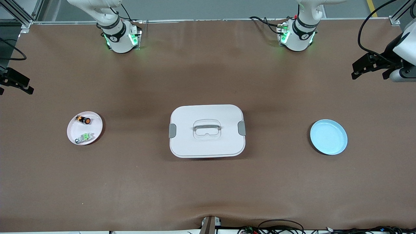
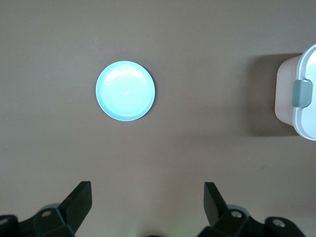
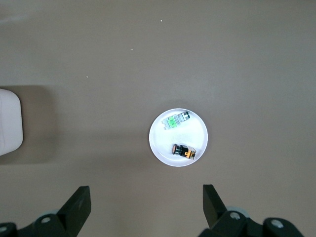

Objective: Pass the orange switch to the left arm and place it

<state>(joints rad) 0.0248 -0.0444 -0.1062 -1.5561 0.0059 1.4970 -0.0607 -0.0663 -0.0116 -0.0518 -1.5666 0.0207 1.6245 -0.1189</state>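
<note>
Two grippers, left (image 2: pixel 147 207) and right (image 3: pixel 146 207), hover wide open; the orange switch (image 1: pixel 84 119) (tiny, light, rigid) likely wants gripping across its black barrel.

The left gripper (image 2: pixel 147 207) hung high over its end of the table, fingers spread wide. The right gripper (image 3: pixel 146 210) did likewise, jaws parted.

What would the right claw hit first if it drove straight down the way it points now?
Probably bare brown table: the open right claw points down beside the small white round plate, not over it, though depth is unclear.
</note>
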